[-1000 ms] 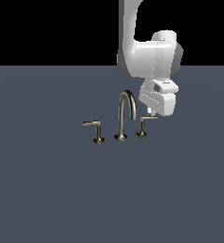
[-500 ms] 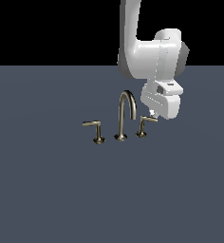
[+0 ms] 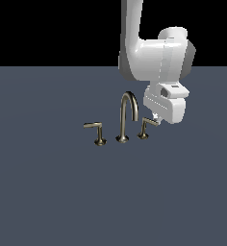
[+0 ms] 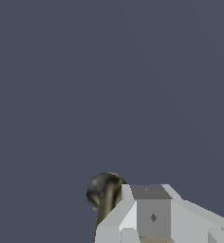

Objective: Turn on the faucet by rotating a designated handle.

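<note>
The faucet [image 3: 127,117] stands mid-scene: an arched spout with a lever handle on each side. The handle [image 3: 145,127], the smaller one with a short bar, is on the exterior view's right of the spout. My gripper [image 3: 156,116] hangs right at the outer end of that bar and touches or nearly touches it. In the wrist view its grey fingers [image 4: 151,212] show as one block with no gap, beside a round metal part of the handle [image 4: 103,191]. Nothing is held between them.
The larger handle [image 3: 95,129] with the longer bar stands on the exterior view's left of the spout. The flat grey-blue floor [image 3: 57,192] stretches all around. My white arm [image 3: 154,57] rises above the handle.
My gripper has shifted slightly toward the exterior view's right and a little lower, staying at the small handle's bar end. The bar looks barely swung.
</note>
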Tool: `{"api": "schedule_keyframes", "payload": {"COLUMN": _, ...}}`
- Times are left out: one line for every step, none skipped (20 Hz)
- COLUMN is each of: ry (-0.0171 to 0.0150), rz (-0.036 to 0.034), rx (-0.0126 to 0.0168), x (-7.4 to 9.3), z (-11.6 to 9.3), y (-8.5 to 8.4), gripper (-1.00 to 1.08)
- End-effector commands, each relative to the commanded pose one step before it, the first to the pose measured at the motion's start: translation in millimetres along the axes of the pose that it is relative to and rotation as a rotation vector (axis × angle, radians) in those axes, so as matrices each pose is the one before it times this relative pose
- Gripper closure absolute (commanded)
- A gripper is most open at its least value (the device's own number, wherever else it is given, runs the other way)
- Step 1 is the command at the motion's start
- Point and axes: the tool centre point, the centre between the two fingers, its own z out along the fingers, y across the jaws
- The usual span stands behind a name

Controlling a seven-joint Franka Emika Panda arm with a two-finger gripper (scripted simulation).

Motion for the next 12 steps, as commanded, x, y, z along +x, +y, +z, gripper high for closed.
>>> {"api": "schedule_keyframes", "payload": {"ry": -0.00369, "rz": -0.00061, "rx": -0.00492, "x": -7.79, "z": -0.11, "y": 5.70, "gripper": 1.08}}
{"api": "schedule_keyframes", "payload": {"ry": -0.00029, "rz": 0.00070, "rx": -0.00093, "x": -2.48, "z": 0.01, "y": 2.27, "gripper": 1.08}}
{"api": "schedule_keyframes", "payload": {"ry": -0.00024, "rz": 0.00057, "rx": -0.00076, "x": -2.57, "z": -0.10, "y": 2.26, "gripper": 1.08}}
{"api": "schedule_keyframes", "payload": {"ry": -0.00029, "rz": 0.00070, "rx": -0.00093, "x": -2.51, "z": 0.00, "y": 2.29, "gripper": 1.08}}
{"api": "schedule_keyframes", "payload": {"ry": -0.00029, "rz": 0.00070, "rx": -0.00093, "x": -2.53, "z": -0.01, "y": 2.30, "gripper": 1.08}}
{"api": "schedule_keyframes", "payload": {"ry": -0.00029, "rz": 0.00070, "rx": -0.00093, "x": -2.55, "z": -0.01, "y": 2.32, "gripper": 1.08}}
{"api": "schedule_keyframes", "payload": {"ry": -0.00029, "rz": 0.00070, "rx": -0.00093, "x": -2.57, "z": -0.01, "y": 2.33, "gripper": 1.08}}
{"api": "schedule_keyframes", "payload": {"ry": -0.00029, "rz": 0.00070, "rx": -0.00093, "x": -2.59, "z": -0.02, "y": 2.34, "gripper": 1.08}}
{"api": "schedule_keyframes", "payload": {"ry": -0.00029, "rz": 0.00070, "rx": -0.00093, "x": -2.61, "z": -0.02, "y": 2.35, "gripper": 1.08}}
{"api": "schedule_keyframes", "payload": {"ry": -0.00029, "rz": 0.00070, "rx": -0.00093, "x": -2.63, "z": -0.03, "y": 2.36, "gripper": 1.08}}
{"api": "schedule_keyframes", "payload": {"ry": -0.00029, "rz": 0.00070, "rx": -0.00093, "x": -2.65, "z": -0.04, "y": 2.37, "gripper": 1.08}}
{"api": "schedule_keyframes", "payload": {"ry": 0.00000, "rz": 0.00000, "rx": 0.00000, "x": 0.00, "z": 0.00, "y": 0.00, "gripper": 1.08}}
